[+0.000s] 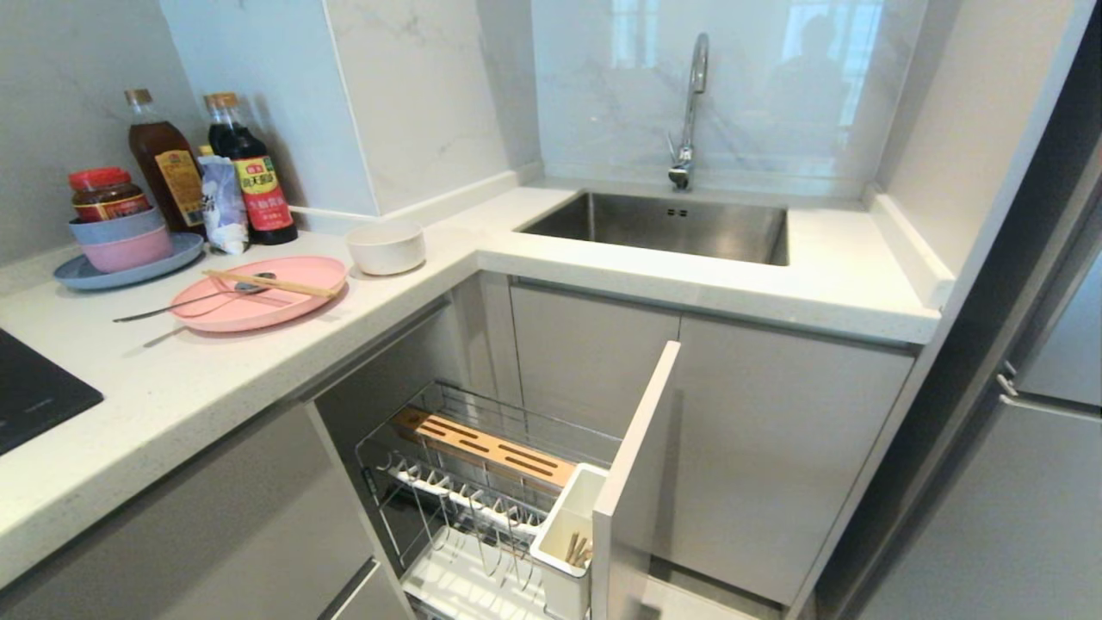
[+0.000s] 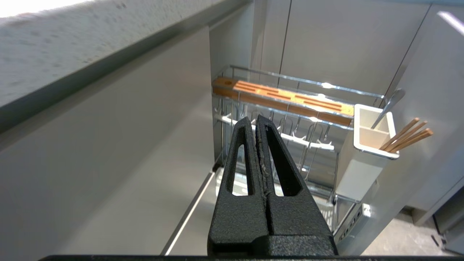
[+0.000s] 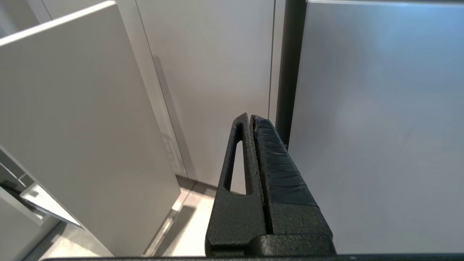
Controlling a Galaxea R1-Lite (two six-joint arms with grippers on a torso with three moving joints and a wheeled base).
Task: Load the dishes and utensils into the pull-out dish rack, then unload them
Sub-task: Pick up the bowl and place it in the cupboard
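Observation:
On the counter lies the pale-pink plate (image 1: 258,297), with wooden chopsticks (image 1: 271,283) and a silver spoon (image 1: 194,303) resting across it. The small white bowl (image 1: 386,247) stands just behind it. Below the counter the pull-out dish rack (image 1: 482,482) is drawn out and its prongs are bare. Its white caddy (image 2: 364,159) holds more chopsticks (image 2: 406,139) and a spoon (image 2: 388,106). My left gripper (image 2: 253,121) is shut and empty, hanging in front of the rack. My right gripper (image 3: 250,117) is shut and empty, facing cabinet doors. Neither arm shows in the head view.
Sauce bottles (image 1: 245,168), a jar (image 1: 105,194) and stacked pink and blue bowls (image 1: 120,241) on a grey-blue plate crowd the counter's far left. A black cooktop (image 1: 34,387) lies at the left edge. The sink (image 1: 663,226) and tap are ahead. The rack's grey front (image 1: 633,482) juts out.

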